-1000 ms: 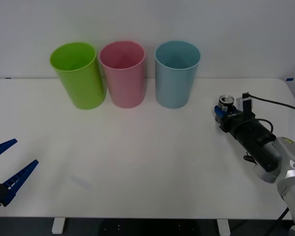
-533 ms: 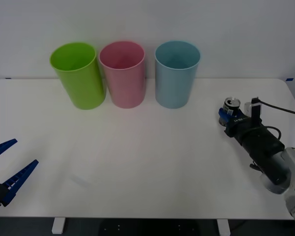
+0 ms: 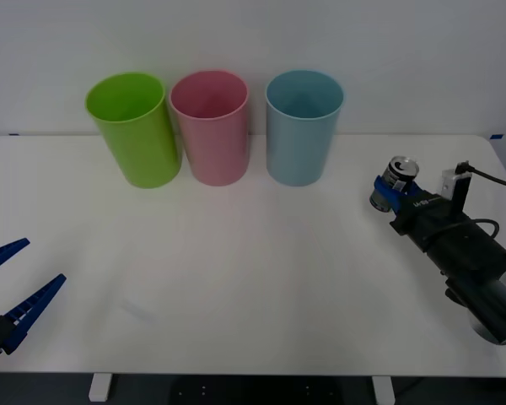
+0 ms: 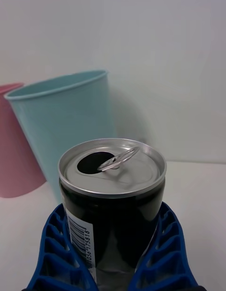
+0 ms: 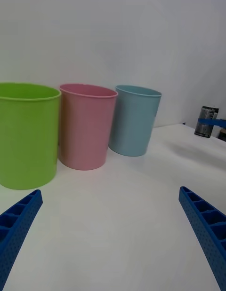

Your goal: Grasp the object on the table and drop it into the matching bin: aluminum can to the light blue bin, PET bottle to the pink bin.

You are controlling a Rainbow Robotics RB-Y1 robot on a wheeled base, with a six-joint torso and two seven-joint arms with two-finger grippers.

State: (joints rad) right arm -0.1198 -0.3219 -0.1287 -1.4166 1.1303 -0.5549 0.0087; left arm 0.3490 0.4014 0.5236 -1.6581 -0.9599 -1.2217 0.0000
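The aluminum can (image 3: 398, 175), dark with a silver top and pull tab, sits between the blue fingers of my right gripper (image 3: 388, 191), which is shut on it. It is held slightly tilted just above the white table (image 3: 253, 270), at the right side. In the right wrist view the can (image 4: 113, 192) stands in my right gripper (image 4: 113, 253) with the light blue bin (image 4: 66, 117) behind it. The light blue bin (image 3: 302, 135) is the rightmost of three at the back, and the pink bin (image 3: 211, 135) is the middle one. My left gripper (image 3: 17, 283) rests open at the table's front left corner.
A lime green bin (image 3: 135, 135) stands left of the pink one, all three close together along the far edge. From the left wrist, the lime green bin (image 5: 26, 136), pink bin (image 5: 84, 126), light blue bin (image 5: 134, 121) and the held can (image 5: 206, 121) appear beyond my left gripper (image 5: 109, 192).
My right gripper has moved a little to the right and upward with the can in it, and the can now tilts slightly. The left arm has not moved.
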